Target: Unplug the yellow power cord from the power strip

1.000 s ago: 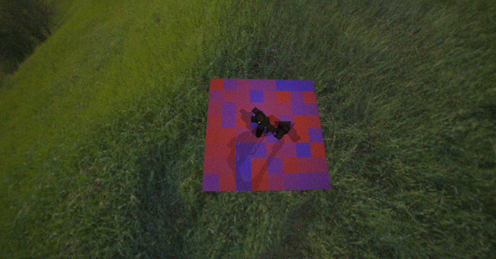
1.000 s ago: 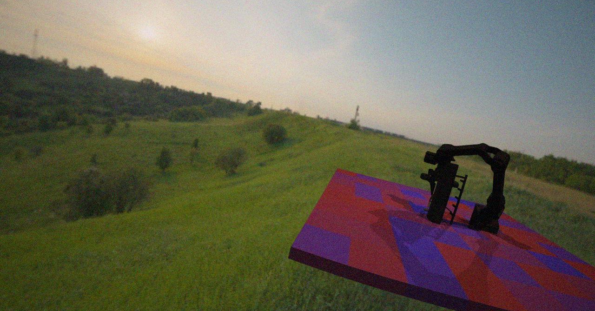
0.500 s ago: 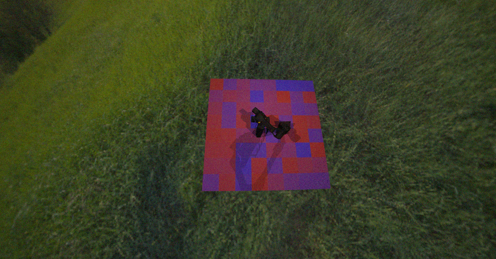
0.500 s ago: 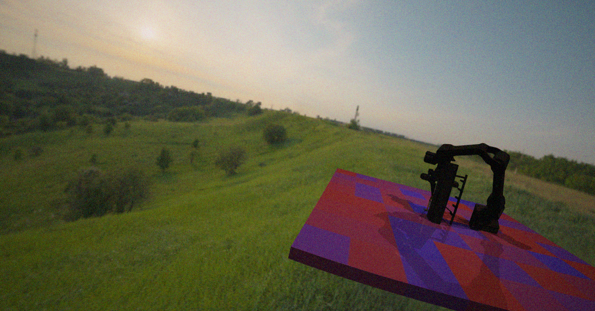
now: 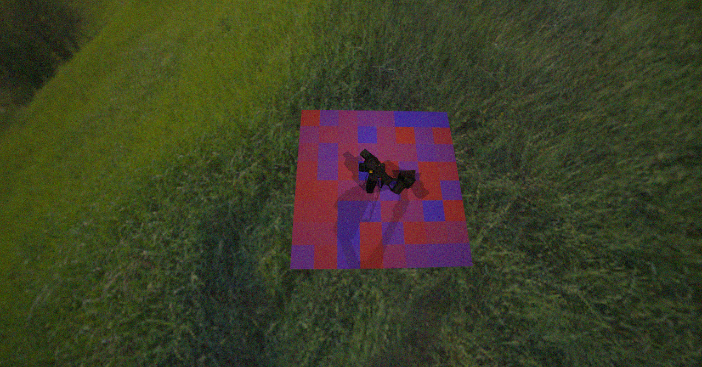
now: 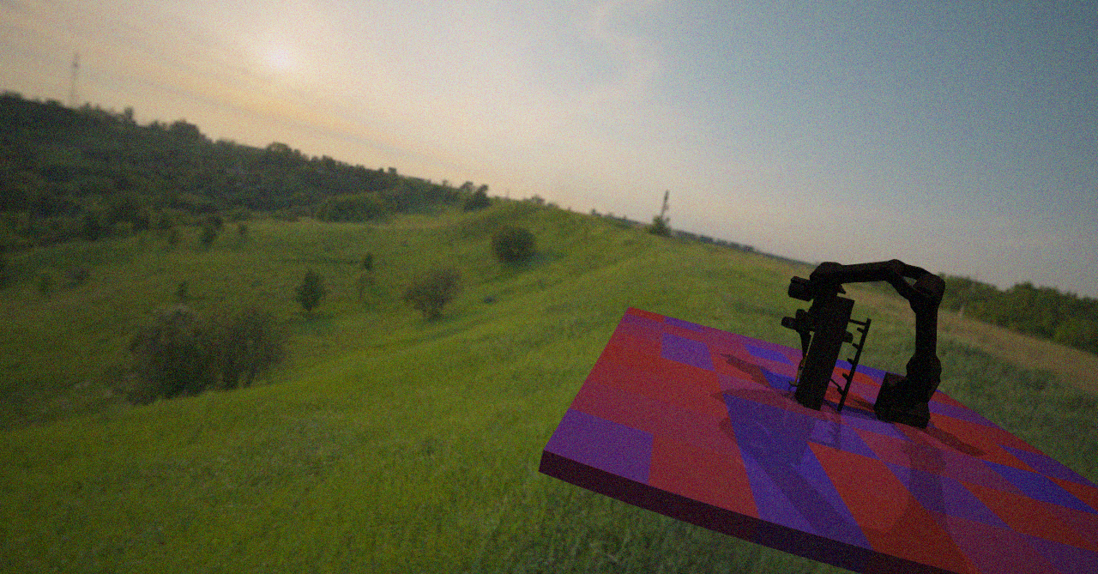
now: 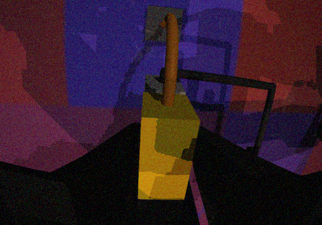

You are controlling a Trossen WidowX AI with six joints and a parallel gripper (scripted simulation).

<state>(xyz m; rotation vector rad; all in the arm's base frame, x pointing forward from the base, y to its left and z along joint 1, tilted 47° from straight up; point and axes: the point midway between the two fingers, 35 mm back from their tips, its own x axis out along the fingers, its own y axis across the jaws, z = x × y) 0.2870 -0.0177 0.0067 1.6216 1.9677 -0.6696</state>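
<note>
The gripper is clamped on the yellow plug, its dark fingers pressing both sides in the wrist view. The orange-brown cord runs from the plug's far end toward a small grey block on the patchwork board. The power strip itself is too dark to make out. The step in hand looks like the pull: draw straight along the plug's axis without twisting, keep the squeeze firm, and only spread the fingers once the plug seems free, then back well away
</note>
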